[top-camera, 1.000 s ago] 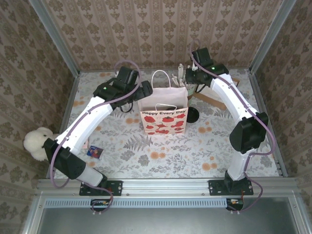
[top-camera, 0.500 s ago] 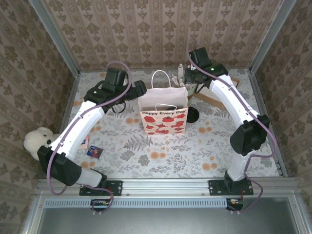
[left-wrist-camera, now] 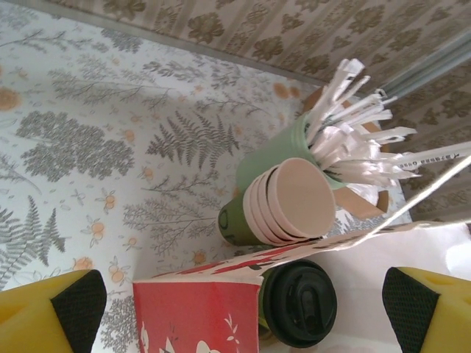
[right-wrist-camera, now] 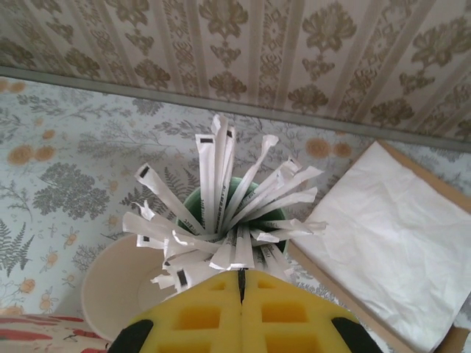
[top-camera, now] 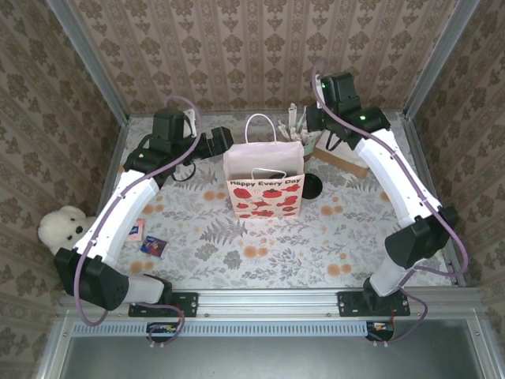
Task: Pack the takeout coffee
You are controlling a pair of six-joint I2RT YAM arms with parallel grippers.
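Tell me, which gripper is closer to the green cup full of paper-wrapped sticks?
The right. The right gripper hangs shut right at the green cup of wrapped sticks; the left gripper stands open across the gift bag from it, on the bag's left side.

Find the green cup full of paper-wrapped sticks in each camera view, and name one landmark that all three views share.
Top external: the green cup stands at the far side of the table, just right of the gift bag.
Left wrist: green cup right of centre, beyond the bag's edge.
Right wrist: green cup at centre, sticks fanning upward.
Shared landmark: the gift bag, its red print at the bottom of both wrist views.
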